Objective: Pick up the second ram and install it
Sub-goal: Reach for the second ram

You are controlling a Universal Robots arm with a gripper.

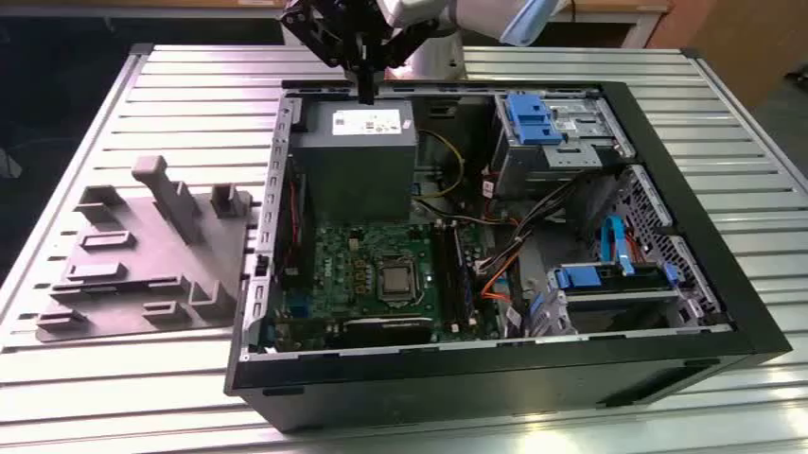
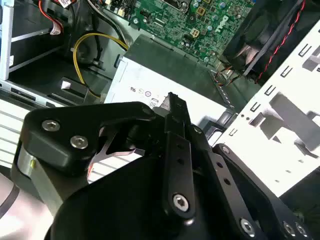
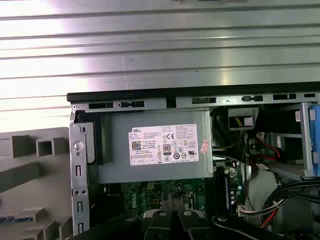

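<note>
A: How many things are on the tabletop (image 1: 177, 85)?
B: 2. There's 1 open PC case (image 1: 505, 383), reaching toward the edge at the exterior view's right. There's also 1 grey fixture (image 1: 139, 274) just beside it, near the edge at the exterior view's left. The fixture carries 1 tall post (image 1: 158, 184) plus several low blocks.
A: And the robot?
B: 1 arm (image 1: 505, 14), 1 gripper (image 1: 366, 93). The gripper hangs over the case wall at the top of the exterior view, tips down, just above the PSU (image 1: 358, 156). Its 2 fingers (image 2: 177, 150) are pressed together in both wrist views.
A: What's inside the case?
B: 1 PSU w/ 1 white label (image 3: 164, 145), in the corner under the gripper. 1 green mobo (image 1: 341, 255) sits next to it, w/ 1 CPU socket (image 1: 397, 279) approx mid-board. There's 1 fan (image 2: 260, 35) w/ a red-black wire, and a yellow cable (image 2: 95, 42) beside the PSU. 1 blue bracket (image 1: 531, 118) is on the drive bay next to the PSU, and a second blue bracket (image 1: 588, 276) is on the bay nearer the case's other end.
A: And the ram?
B: Can't place it for sure. 1 thin blue strip (image 3: 12, 219) sits among the fixture's blocks in the first wrist view, but can't tell if that's the stick. That spot is well apart from the gripper.
</note>
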